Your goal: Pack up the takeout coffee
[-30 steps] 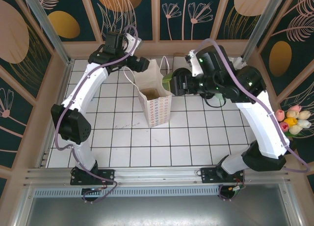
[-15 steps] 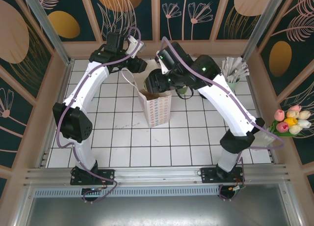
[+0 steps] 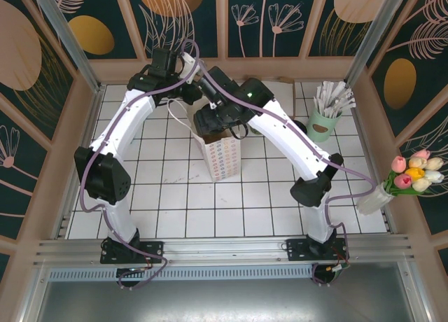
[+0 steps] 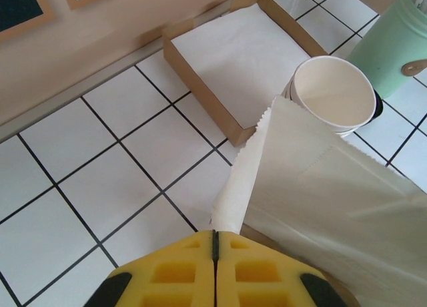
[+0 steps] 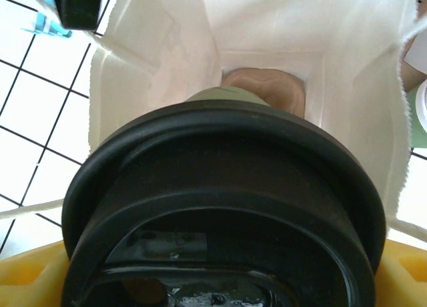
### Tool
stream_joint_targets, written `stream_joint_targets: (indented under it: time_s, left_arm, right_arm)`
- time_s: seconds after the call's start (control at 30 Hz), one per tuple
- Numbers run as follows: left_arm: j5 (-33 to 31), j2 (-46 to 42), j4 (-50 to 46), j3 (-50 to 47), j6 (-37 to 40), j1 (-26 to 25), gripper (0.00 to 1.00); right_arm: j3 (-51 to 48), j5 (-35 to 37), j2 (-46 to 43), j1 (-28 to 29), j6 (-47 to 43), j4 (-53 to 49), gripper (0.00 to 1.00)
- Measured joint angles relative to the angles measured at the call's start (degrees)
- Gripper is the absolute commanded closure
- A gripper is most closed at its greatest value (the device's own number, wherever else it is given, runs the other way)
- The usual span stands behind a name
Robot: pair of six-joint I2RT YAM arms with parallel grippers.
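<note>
The takeout coffee (image 5: 220, 187), a green cup under a round black lid, is in my right gripper (image 5: 213, 283), which is shut on it; a yellow finger (image 5: 20, 280) shows beside the lid. The cup hangs right over the open mouth of the white paper bag (image 5: 260, 27). From above, my right gripper (image 3: 218, 119) sits over the bag (image 3: 222, 157) and hides the cup. My left gripper (image 4: 215, 237) is shut on the bag's (image 4: 320, 187) back rim, pinching the paper edge, at the bag's far left corner (image 3: 187, 94).
A stack of lidless cups (image 4: 333, 93) stands to the right of the bag, beside a brown tray of white paper (image 4: 233, 53). A mint green holder (image 3: 323, 122) with sachets is at the back right. A vase of tulips (image 3: 413, 175) stands at the right edge. Something brown (image 5: 267, 93) lies at the bag's bottom.
My right arm swung left from beside the bag to over its mouth, carrying the cup. My left gripper closed on the bag's rim.
</note>
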Motion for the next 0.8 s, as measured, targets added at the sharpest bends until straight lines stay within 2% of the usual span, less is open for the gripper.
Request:
stream_joint_targets:
  time_s: [0.17, 0.8]
  left_arm:
    - [0.6, -1.0, 0.5, -1.7, -0.1, 0.0, 1.0]
    - [2.1, -3.2, 0.9, -3.5, -6.1, -0.2, 1.0]
  right_arm:
    - [-0.6, 0.2, 0.0, -1.1, 0.0, 0.0, 0.41]
    - [-2.0, 2.8, 5.4, -2.0, 1.0, 0.0, 0.42]
